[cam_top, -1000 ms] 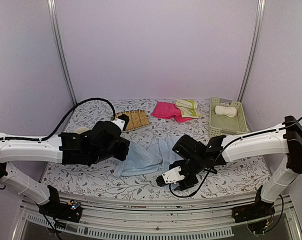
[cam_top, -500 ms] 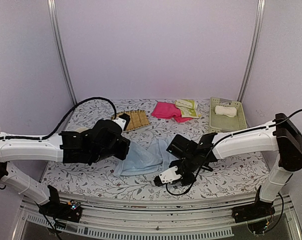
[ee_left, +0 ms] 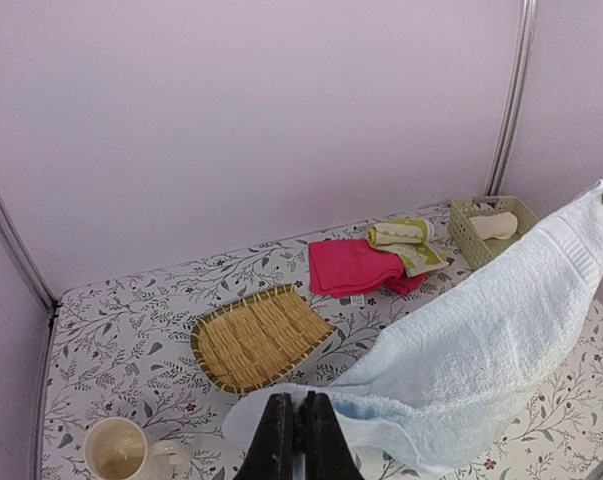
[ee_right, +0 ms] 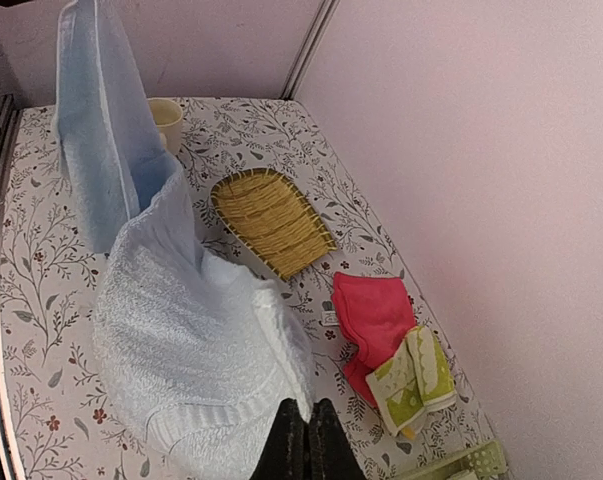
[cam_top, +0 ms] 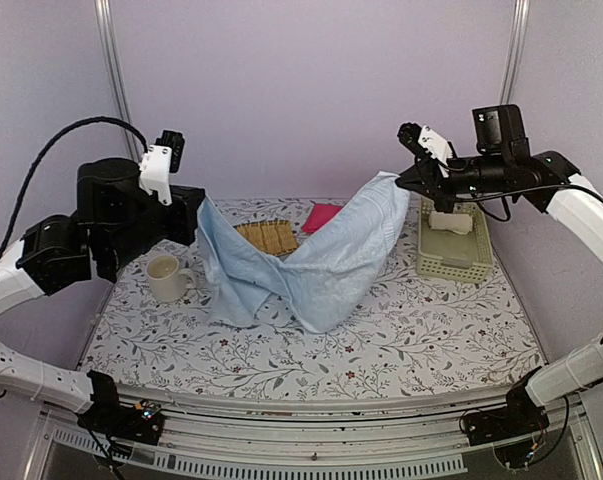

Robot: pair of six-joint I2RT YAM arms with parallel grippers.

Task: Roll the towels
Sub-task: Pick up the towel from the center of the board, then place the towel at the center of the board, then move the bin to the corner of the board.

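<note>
The light blue towel (cam_top: 321,265) hangs stretched in the air between both grippers, and its sagging middle touches the table. High on the left, my left gripper (cam_top: 198,204) is shut on one corner; its fingers (ee_left: 281,440) pinch the towel's edge (ee_left: 481,330). High on the right, my right gripper (cam_top: 401,181) is shut on the other corner (ee_right: 181,340). The pink towel (ee_left: 356,268) and the yellow-green towel (ee_left: 406,238) lie at the back of the table. A rolled cream-white towel (cam_top: 449,222) lies in the basket.
The pale green lattice basket (cam_top: 433,262) stands at the back right. A tan woven mat (cam_top: 266,237) lies at the back centre, partly behind the hanging towel. A cream mug (cam_top: 164,277) stands on the left, under my left arm. The table has a floral cover.
My right gripper has shut on the blue towel's corner. Both arms have risen high from the table, lifting the towel and spreading it between them.
</note>
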